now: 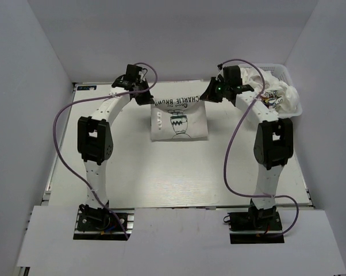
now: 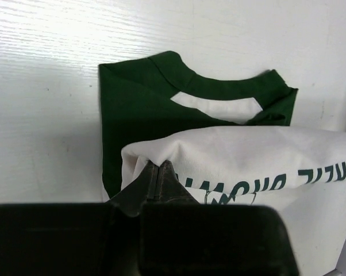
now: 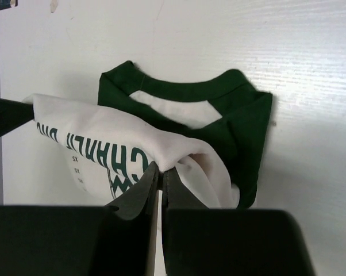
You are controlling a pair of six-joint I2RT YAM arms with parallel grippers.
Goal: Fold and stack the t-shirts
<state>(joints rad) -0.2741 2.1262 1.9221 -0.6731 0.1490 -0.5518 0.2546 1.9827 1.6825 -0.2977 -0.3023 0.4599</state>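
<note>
A white t-shirt [image 1: 179, 118] with dark green sleeves and dark printed text lies at the back middle of the table. My left gripper [image 1: 144, 95] is shut on its left corner, and my right gripper [image 1: 210, 94] is shut on its right corner. Both hold the white edge lifted above the green collar part. In the left wrist view my left gripper [image 2: 156, 167] pinches the white cloth [image 2: 236, 152] in front of the green collar [image 2: 179, 77]. In the right wrist view my right gripper [image 3: 161, 171] pinches the white fold [image 3: 133, 144]. More crumpled white t-shirts [image 1: 273, 89] lie in the basket.
A white plastic lattice basket [image 1: 293, 109] stands at the back right, close behind my right arm. The white table [image 1: 179, 172] has grey walls on the left, back and right.
</note>
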